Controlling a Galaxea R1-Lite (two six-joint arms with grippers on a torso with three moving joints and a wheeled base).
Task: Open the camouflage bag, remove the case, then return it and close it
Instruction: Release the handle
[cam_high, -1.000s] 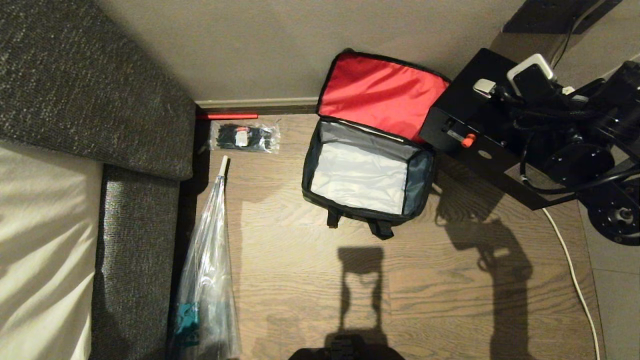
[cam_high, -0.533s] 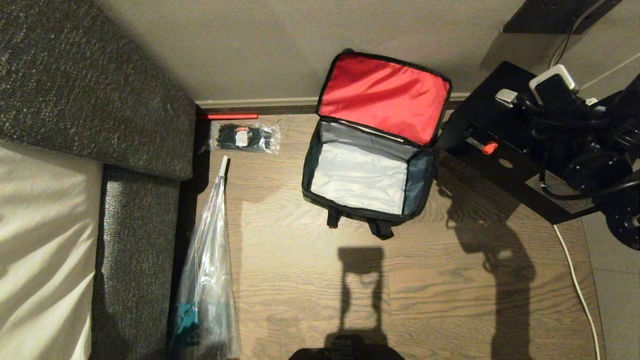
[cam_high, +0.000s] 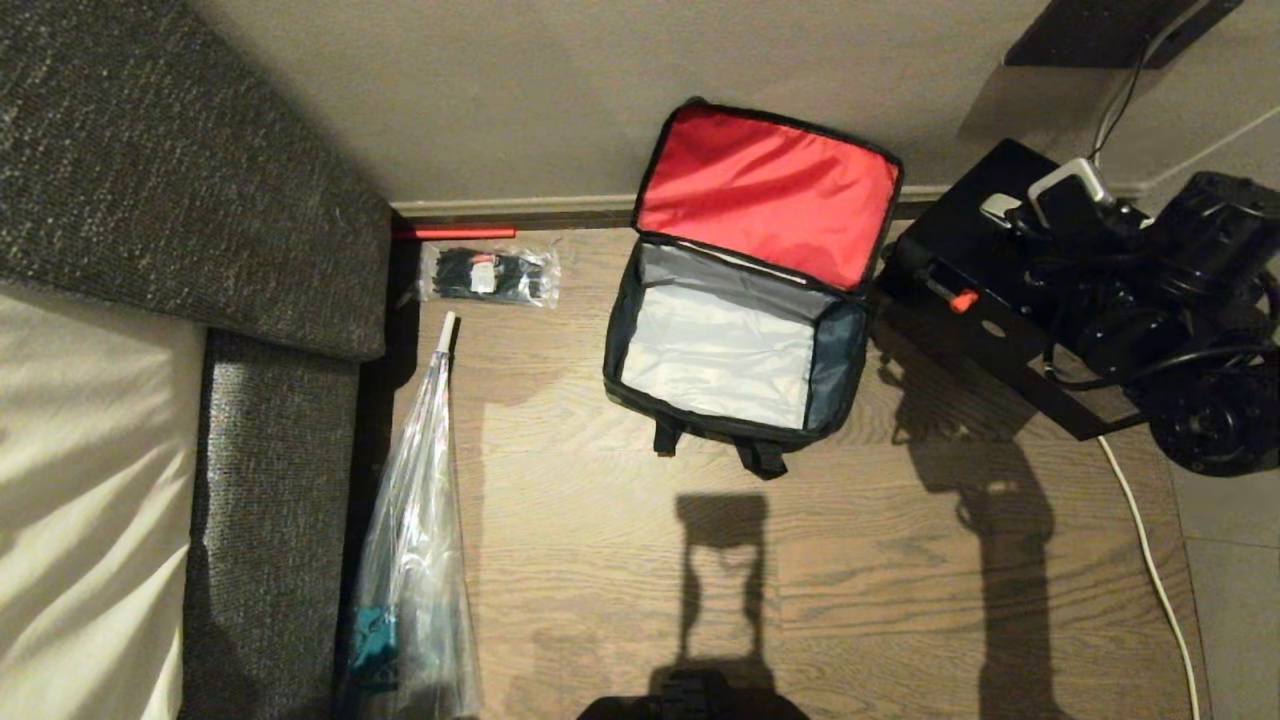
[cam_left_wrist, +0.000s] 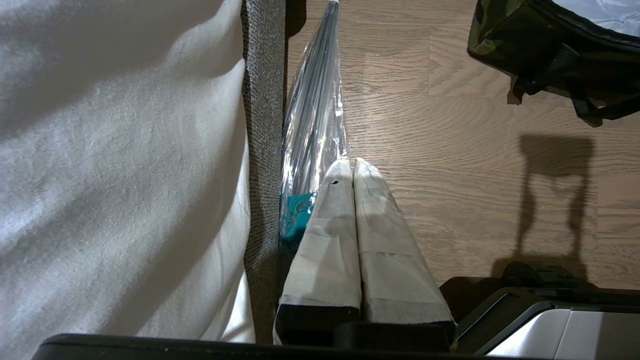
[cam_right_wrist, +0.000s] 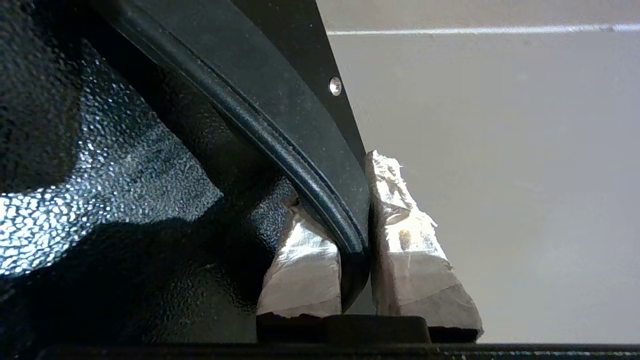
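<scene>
Wood-grain flooring (cam_high: 620, 560) meets a plain wall, with a grey sofa (cam_high: 180, 200) along the robot's left. Camouflage bag (cam_high: 735, 345) lies open by the wall: red lid lining raised, pale grey interior empty, black straps toward the robot. Case (cam_high: 985, 290), black with a small red latch, hangs just right of the bag, apart from it. Right gripper (cam_right_wrist: 356, 220) is clamped on the case's black handle. Left gripper (cam_left_wrist: 352, 167) is parked beside the sofa, fingers pressed together. Clear folded umbrella (cam_high: 410, 560) and a small packet (cam_high: 488, 274) lie left of the bag. No legible writing.
</scene>
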